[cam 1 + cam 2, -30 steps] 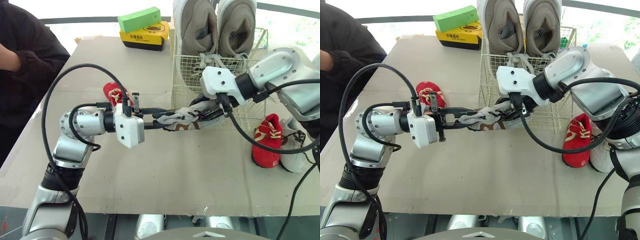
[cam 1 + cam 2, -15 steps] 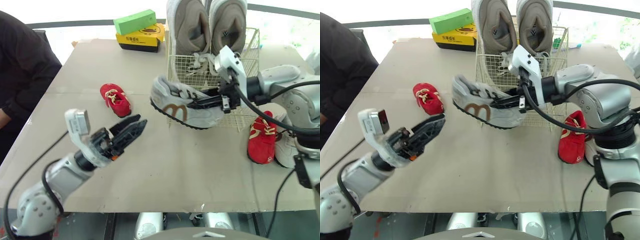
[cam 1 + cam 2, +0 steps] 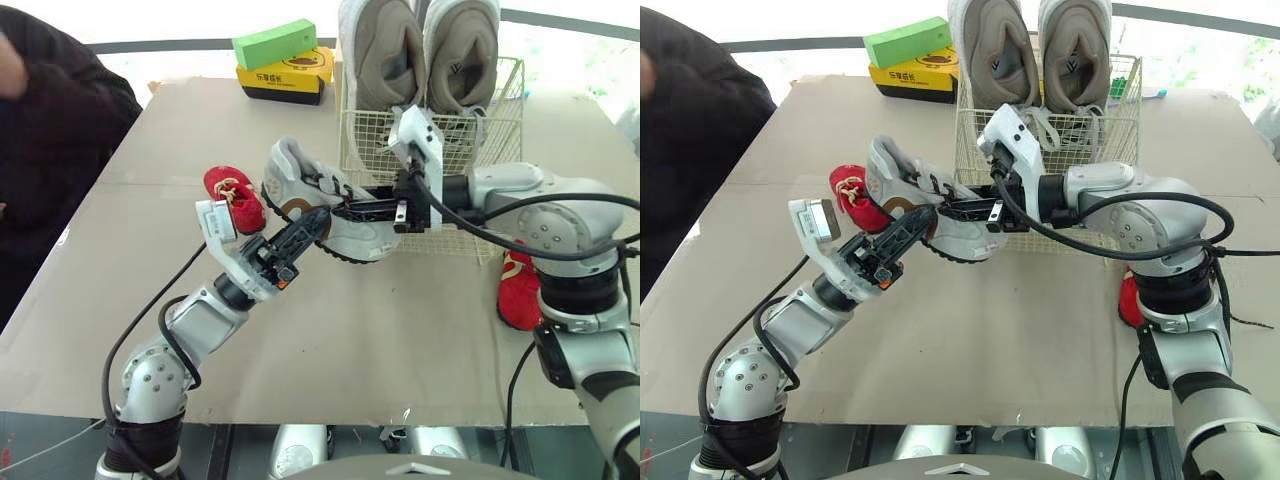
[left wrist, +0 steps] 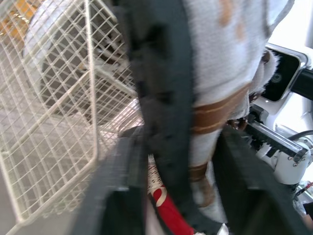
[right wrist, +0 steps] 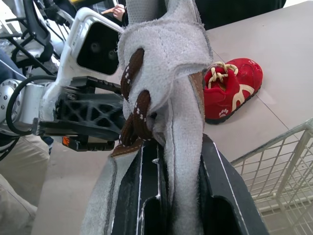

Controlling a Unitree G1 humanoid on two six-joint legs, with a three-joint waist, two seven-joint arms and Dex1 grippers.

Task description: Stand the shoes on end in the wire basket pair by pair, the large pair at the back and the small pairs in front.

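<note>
Brown cardboard covered the table (image 3: 400, 330), and at its far right stood the wire basket (image 3: 500, 130) with the large grey pair (image 3: 385, 50) already on end against its back wall, soles towards the far side and openings facing us. At the far edge, left of the basket, a green box (image 3: 277, 43) lay on top of a yellow box (image 3: 285, 78); the yellow one carried a line of dark characters and a dark picture on its side, but we could not make the writing out, and we saw no print on the green one. The grey shoe (image 3: 300, 185) was outside the basket, held off the table just in front of the basket's near left corner, with a brown curved mark on its side and brown laces flecked with white. The right gripper (image 3: 350, 208) was clamped on that shoe, its black fingers (image 5: 215, 186) pressed against both sides of the suede upper by the laces. The left gripper (image 3: 308, 228) reached up from below, its fingers (image 4: 122, 196) spread apart with the shoe's dark sole between them; we could not tell whether they touched it. One small red shoe (image 3: 233, 195) lay on the table just left of the grey shoe, tan-laced, with a small pale mark like a paw print near its sole. Another red shoe (image 3: 517, 290) lay near the basket's right front, partly hidden by the right arm. A person's dark sleeve (image 3: 50, 130) showed at the table's left side.
</note>
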